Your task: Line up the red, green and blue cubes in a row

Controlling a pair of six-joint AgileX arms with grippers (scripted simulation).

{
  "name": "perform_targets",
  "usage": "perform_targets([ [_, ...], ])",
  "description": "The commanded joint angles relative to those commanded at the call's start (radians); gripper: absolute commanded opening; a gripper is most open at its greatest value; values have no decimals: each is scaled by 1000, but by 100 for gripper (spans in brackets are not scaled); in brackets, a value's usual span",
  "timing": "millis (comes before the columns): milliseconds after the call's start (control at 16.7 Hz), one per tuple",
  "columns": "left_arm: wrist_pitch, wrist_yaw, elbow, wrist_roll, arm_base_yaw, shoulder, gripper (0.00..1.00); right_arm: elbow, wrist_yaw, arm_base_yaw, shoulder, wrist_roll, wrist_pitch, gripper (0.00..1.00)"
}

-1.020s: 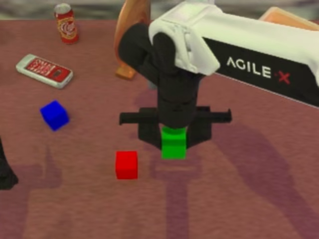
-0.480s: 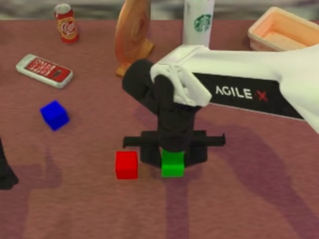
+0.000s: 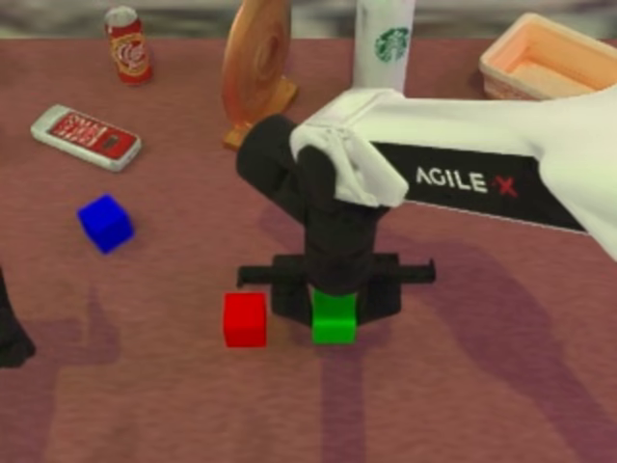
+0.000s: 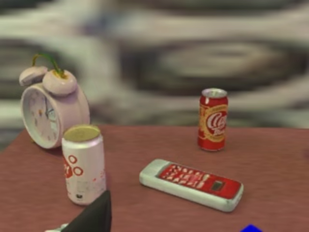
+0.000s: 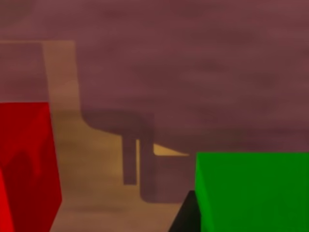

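The red cube [image 3: 245, 319] rests on the table in front of the middle. Just to its right, with a small gap, is the green cube [image 3: 334, 321]; my right gripper [image 3: 335, 301] comes down from above and is shut on it, at table level. The right wrist view shows the green cube [image 5: 253, 191] against a dark finger [image 5: 186, 215], with the red cube [image 5: 26, 164] beside it. The blue cube [image 3: 105, 223] lies apart at the left, turned slightly. My left arm [image 3: 10, 338] is parked at the left edge, and one finger [image 4: 94, 217] shows in its wrist view.
Along the back stand a red soda can [image 3: 127, 44], a wooden disc stand [image 3: 255, 68], a white coffee cup [image 3: 384, 43] and an orange tray [image 3: 545, 58]. A red-and-white phone [image 3: 85, 137] lies back left. An alarm clock [image 4: 48, 108] and a white can [image 4: 83, 164] appear in the left wrist view.
My right gripper came down and forward with the green cube until it sat level with the red cube. Over the last half second it has barely moved.
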Motion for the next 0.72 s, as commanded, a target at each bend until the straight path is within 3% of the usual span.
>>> perform_targets([
  [480, 0, 0, 0, 0, 0, 0, 100, 0, 0, 0, 0, 0, 0, 98],
  [720, 0, 0, 0, 0, 0, 0, 100, 0, 0, 0, 0, 0, 0, 100],
])
